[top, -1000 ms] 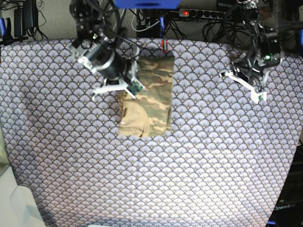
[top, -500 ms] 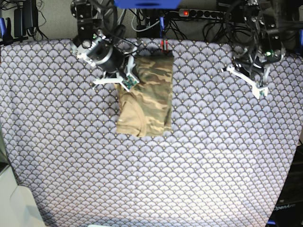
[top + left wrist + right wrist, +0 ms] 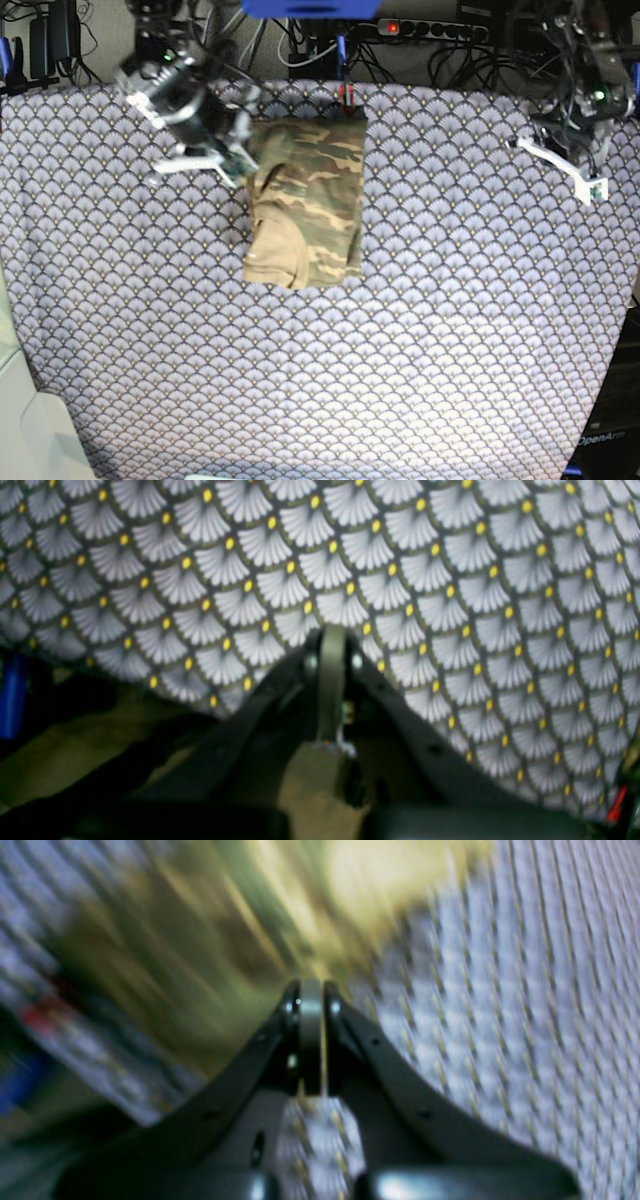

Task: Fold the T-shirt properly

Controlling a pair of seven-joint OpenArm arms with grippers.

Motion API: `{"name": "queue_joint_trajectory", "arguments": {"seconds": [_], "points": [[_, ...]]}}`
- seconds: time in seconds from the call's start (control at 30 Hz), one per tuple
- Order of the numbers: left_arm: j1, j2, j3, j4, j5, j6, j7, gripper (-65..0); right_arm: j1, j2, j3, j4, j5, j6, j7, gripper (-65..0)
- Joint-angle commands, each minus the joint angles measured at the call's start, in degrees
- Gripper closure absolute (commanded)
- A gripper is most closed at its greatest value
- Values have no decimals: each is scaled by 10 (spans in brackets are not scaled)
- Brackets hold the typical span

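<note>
the t-shirt (image 3: 305,205) is soft, light and floppy, so i think it is best to take it by a corner or an edge. it is a folded green, tan and brown block in the upper middle of the counter (image 3: 430,330). both arms' fingers are pressed together, holding nothing.

The T-shirt (image 3: 305,203) is lying folded on the tablecloth (image 3: 420,330), near its far edge. Tablecloth in front of the T-shirt and to both sides is lying bare and passable. Behind the T-shirt, cables (image 3: 440,45) and a power strip (image 3: 430,28) are crowding the far edge.
</note>
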Motion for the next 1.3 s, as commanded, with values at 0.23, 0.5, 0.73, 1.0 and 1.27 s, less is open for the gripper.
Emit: {"name": "queue_joint_trajectory", "arguments": {"seconds": [0.23,0.5,0.73,1.0,1.27], "points": [[63,24,-5,25,2,-68,-8,0,-90,-24,143,2,16,-1,139,0],[153,65,-12,24,3,-127,-90,0,-145,-51,315,-33,90,-1,244,0],[229,65,44,2,37,-126,-206,0,-160,-51,412,-140,110,-1,305,0],[231,87,90,-148,184,-130,-367,0,-158,-70,538,-272,109,-1,429,0],[177,64,108,-430,232,-130,-559,0,-156,-67,577,-479,106,-1,546,0]]}}
